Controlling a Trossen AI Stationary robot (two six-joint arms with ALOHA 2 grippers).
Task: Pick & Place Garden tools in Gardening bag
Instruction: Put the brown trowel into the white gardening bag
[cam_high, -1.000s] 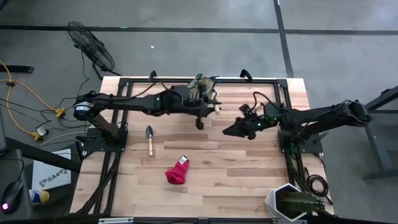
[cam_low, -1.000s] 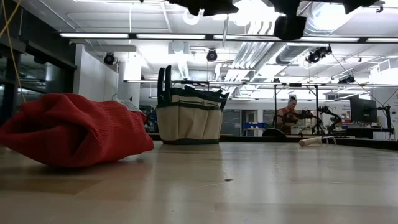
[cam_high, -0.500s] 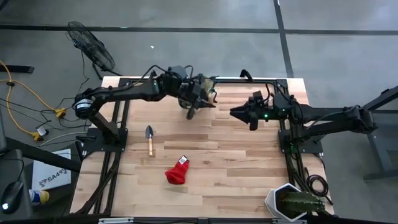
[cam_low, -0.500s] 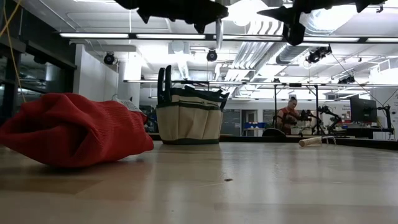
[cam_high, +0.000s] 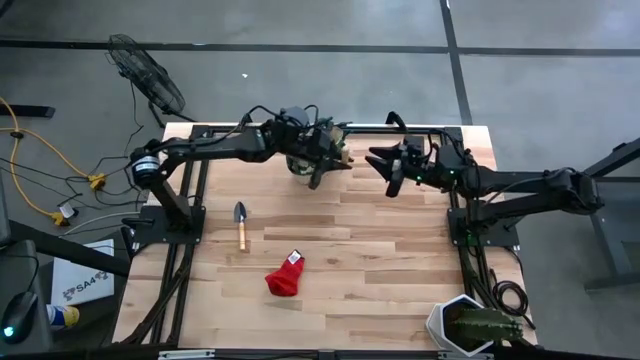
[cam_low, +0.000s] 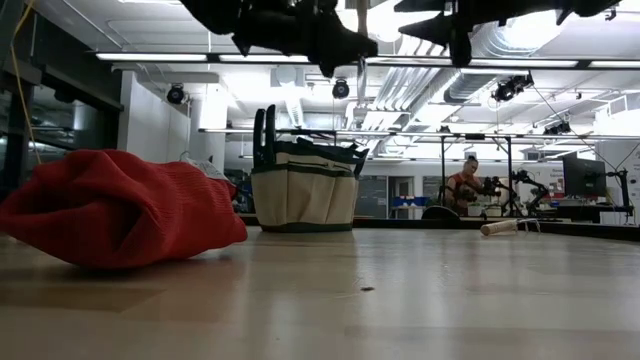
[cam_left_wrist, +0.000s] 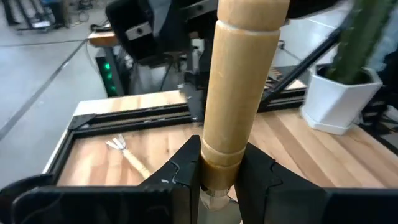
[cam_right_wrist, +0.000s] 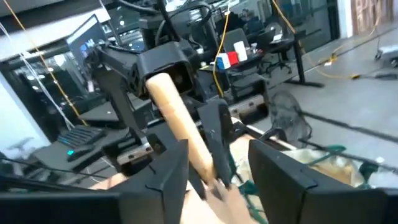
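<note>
Over the gardening bag at the bench's far edge, the left gripper is clenched on a wooden-handled tool ready for handing over, while the right gripper hovers beside, its jaws parted and empty.

Far edge crowded: left gripper and right gripper hang near each other, only the left above the gardening bag. Mid tabletop open; only a trowel and red fabric piece there. Potted plant blocks one near corner.
</note>
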